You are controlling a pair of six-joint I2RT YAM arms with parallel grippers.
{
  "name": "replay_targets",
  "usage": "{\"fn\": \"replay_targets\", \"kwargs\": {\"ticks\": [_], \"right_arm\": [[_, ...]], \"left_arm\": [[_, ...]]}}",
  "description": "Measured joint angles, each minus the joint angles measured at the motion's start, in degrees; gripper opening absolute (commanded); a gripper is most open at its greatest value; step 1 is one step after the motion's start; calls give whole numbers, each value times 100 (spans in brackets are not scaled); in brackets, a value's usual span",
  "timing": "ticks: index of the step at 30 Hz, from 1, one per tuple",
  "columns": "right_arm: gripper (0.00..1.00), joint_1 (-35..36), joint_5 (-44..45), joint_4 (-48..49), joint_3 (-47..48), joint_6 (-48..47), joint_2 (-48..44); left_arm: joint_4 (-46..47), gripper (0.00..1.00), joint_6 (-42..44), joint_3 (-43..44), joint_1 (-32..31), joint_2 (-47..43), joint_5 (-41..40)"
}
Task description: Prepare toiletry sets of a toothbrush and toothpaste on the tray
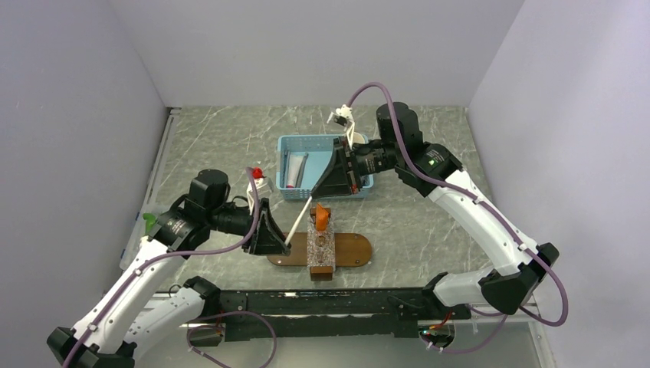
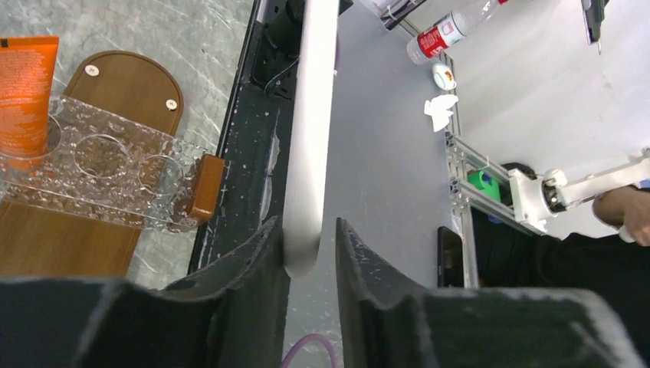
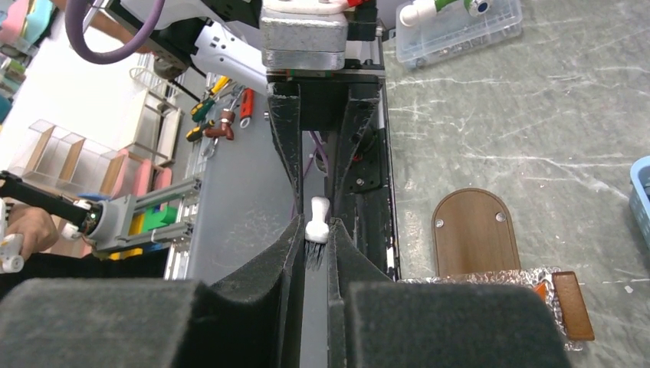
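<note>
A white toothbrush [image 1: 299,222] slants between my two grippers, above the tray's left part. My right gripper [image 1: 314,196] is shut on its bristle head [image 3: 316,228]. My left gripper [image 1: 285,247] stands around the handle's end [image 2: 313,138]. The handle touches one finger [image 2: 260,261], and a gap shows to the other. The orange toothpaste [image 1: 322,218] stands in a clear holder [image 1: 321,249] across the brown tray. It also shows in the left wrist view [image 2: 23,84], with the tray [image 2: 130,84] beneath it.
A light-blue mesh basket [image 1: 295,142] sits behind the tray with a grey-white tube [image 1: 297,169] in it. A small red part of my left arm's camera mount shows left of the basket. A green item [image 1: 149,222] sits at the table's left edge.
</note>
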Motion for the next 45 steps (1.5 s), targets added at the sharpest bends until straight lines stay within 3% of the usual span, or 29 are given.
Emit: {"fn": "replay_targets", "kwargs": {"ticks": [3, 7, 10, 13, 28, 45], "right_arm": [[0, 52, 11, -13, 0, -42, -2], [0, 131, 201, -136, 0, -138, -33], [0, 179, 431, -271, 0, -223, -94], [0, 260, 767, -492, 0, -348, -199], [0, 1613, 3556, -1904, 426, -1019, -275], [0, 2072, 5855, -2146, 444, -876, -111]], "left_arm": [[-33, 66, 39, 7, 2, 50, -70], [-247, 81, 103, 105, 2, 107, -269], [-319, 84, 114, 216, 0, 81, -463], [-326, 98, 101, 299, 2, -26, -752], [-243, 99, -162, 317, 2, -614, -2691], [-273, 99, -1331, 472, 2, -704, -5539]]}}
